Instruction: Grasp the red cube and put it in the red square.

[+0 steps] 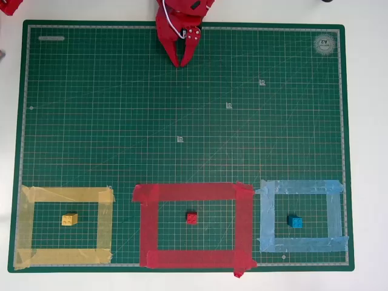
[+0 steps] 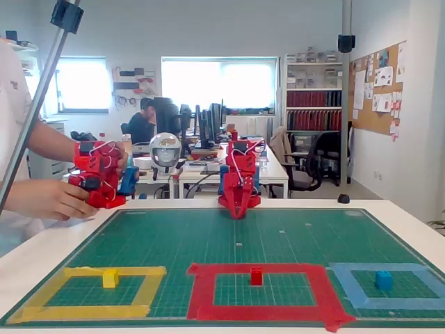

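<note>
The red cube (image 1: 191, 217) (image 2: 256, 276) sits on the mat inside the red square (image 1: 151, 193) (image 2: 201, 287), near its middle. The red tape outline lies at the mat's near edge, between two other outlines. My red gripper (image 1: 181, 63) (image 2: 238, 214) rests at the far edge of the mat, pointing down at the mat, well away from the cube. Its fingertips meet at a point and nothing is held between them.
A yellow block (image 1: 69, 219) (image 2: 110, 278) lies in a yellow tape outline (image 1: 66, 194) at the left. A blue cube (image 1: 295, 221) (image 2: 383, 280) lies in a light blue outline (image 1: 300, 187) at the right. The green cutting mat (image 1: 182, 121) covers the table.
</note>
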